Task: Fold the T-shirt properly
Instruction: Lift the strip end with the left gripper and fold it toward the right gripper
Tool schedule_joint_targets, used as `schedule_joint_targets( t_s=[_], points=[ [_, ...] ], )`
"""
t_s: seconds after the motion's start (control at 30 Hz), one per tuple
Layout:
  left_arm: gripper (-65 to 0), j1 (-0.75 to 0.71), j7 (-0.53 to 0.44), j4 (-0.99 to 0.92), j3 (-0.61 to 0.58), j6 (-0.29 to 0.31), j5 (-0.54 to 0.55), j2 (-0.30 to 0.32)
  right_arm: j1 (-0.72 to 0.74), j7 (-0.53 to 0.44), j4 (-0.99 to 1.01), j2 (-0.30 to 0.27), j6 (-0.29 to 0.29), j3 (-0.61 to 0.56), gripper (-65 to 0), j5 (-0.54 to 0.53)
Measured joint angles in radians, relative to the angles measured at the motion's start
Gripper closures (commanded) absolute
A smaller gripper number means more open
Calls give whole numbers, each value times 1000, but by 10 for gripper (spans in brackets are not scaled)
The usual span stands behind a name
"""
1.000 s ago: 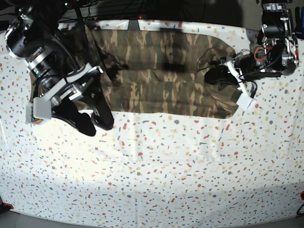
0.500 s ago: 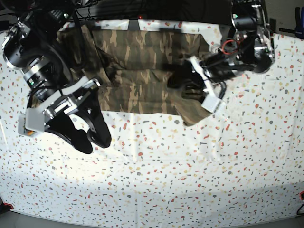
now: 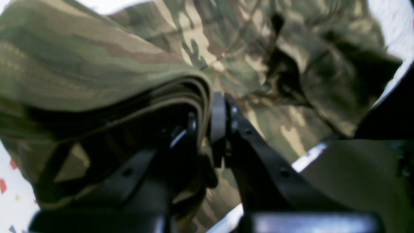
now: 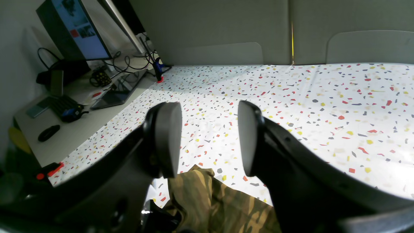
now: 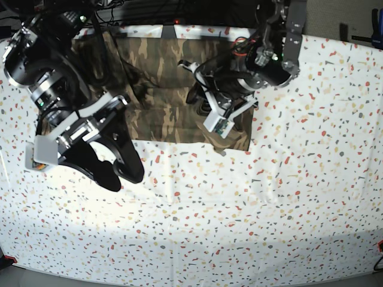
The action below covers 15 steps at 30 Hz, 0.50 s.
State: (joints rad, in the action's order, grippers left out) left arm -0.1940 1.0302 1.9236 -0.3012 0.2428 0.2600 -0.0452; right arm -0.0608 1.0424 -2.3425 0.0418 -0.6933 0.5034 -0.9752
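The camouflage T-shirt (image 5: 161, 89) lies across the far part of the table, with its right end lifted and doubled over toward the middle. My left gripper (image 5: 206, 110) is shut on several layers of that end; in the left wrist view the fingertips (image 3: 217, 113) pinch the folded edge of the T-shirt (image 3: 97, 64). My right gripper (image 5: 116, 170) is open and empty, just in front of the shirt's near left edge. In the right wrist view its pads (image 4: 168, 136) stand wide apart above a corner of the T-shirt (image 4: 200, 194).
The table wears a white speckled cloth (image 5: 239, 221). A side desk with a monitor (image 4: 74, 29), a laptop (image 4: 116, 94) and cables shows in the right wrist view. Cables and stands line the far table edge (image 5: 173, 24).
My left gripper has carried the shirt's right end leftward over the body, from the far right to near the middle. My right gripper has shifted only slightly.
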Motion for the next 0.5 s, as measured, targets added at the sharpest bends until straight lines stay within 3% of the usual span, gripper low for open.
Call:
schedule_joint_targets(
  t_s=[0.13,0.33,0.43,0.5],
  points=[
    [0,0,1,0,-74,-56,-90,1,0,0,0,0,0,0,-288,0],
    [0,0,-8,0,-143,-56,-110,1,0,0,0,0,0,0,-288,0],
    [-212,0,-68,0,-157,-58,-108,1,0,5,0,0,0,0,-288,0],
    [-283,3,-137,0,-158,-54,-106,0,0,9,0,0,0,0,-288,0]
  ],
)
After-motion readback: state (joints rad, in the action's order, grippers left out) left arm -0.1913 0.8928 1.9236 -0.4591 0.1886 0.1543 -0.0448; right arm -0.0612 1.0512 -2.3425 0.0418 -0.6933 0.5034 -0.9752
